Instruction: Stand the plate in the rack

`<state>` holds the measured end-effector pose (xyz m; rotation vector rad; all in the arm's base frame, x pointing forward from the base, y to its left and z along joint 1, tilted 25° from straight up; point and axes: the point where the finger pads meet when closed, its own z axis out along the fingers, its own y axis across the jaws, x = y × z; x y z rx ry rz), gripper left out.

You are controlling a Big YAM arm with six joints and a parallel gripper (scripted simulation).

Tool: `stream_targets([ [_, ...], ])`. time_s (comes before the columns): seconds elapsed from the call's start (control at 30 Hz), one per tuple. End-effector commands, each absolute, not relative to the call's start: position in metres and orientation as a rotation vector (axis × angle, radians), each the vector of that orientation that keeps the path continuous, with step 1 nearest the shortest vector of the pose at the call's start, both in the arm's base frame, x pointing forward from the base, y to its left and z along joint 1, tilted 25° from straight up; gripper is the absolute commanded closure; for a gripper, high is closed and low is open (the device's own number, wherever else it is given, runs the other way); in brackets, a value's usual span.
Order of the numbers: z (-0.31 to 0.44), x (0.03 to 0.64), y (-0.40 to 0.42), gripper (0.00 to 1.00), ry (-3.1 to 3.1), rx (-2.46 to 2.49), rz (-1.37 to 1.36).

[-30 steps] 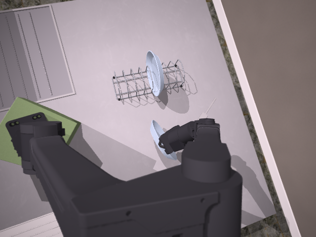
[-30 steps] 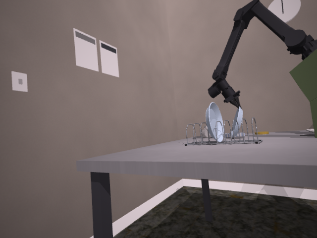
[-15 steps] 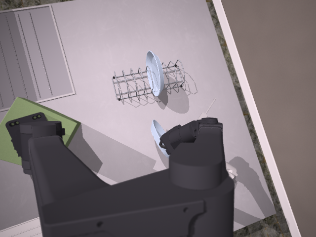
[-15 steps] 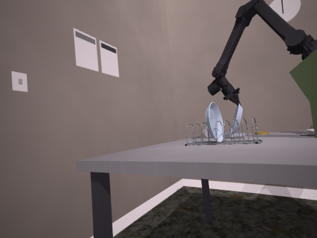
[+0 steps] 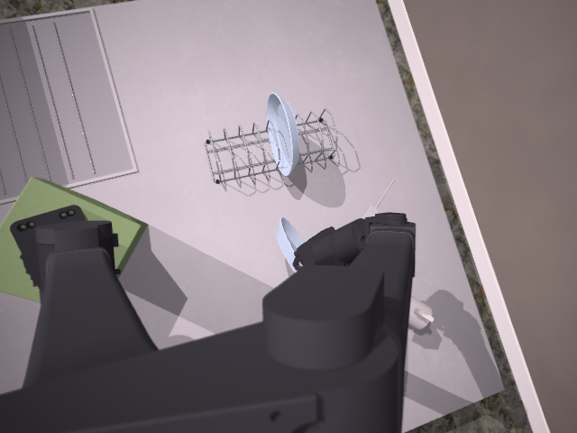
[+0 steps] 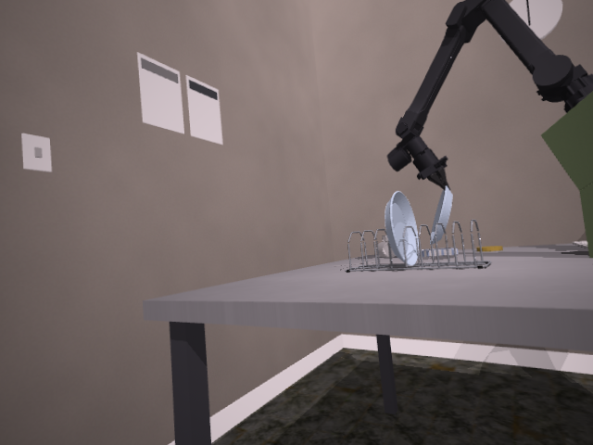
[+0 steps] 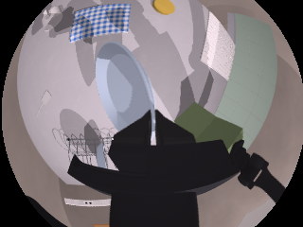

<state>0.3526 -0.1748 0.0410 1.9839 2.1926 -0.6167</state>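
Note:
My gripper [image 5: 300, 257] [image 6: 445, 185] [image 7: 153, 134] is shut on the rim of a pale blue plate [image 5: 288, 238] [image 6: 443, 210] [image 7: 123, 85]. The plate hangs on edge below the fingers, clear of the counter and near-upright. In the top view it hangs in front of the wire dish rack [image 5: 242, 145] [image 6: 431, 264] [image 7: 78, 146], apart from it. A second pale blue plate [image 5: 281, 133] [image 6: 399, 225] stands upright in a slot right of the rack's middle. The slots on both sides of it are empty.
A green block stands under the arm's base and a ribbed draining tray [image 5: 69, 93] at the back left. A thin utensil [image 5: 384, 193] and a small white object [image 5: 421, 317] lie to the right. A checked cloth [image 7: 101, 21] and a yellow disc [image 7: 163, 6] [image 6: 490, 248] lie farther off.

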Motion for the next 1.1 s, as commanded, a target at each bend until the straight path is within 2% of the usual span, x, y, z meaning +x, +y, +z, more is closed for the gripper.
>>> stream_targets([
  [0.0, 0.059, 0.352, -0.164, 1.00, 2.193, 1.972, -0.607],
  [1.07, 0.146, 0.338, -0.141, 1.00, 2.169, 1.965, -0.576],
])
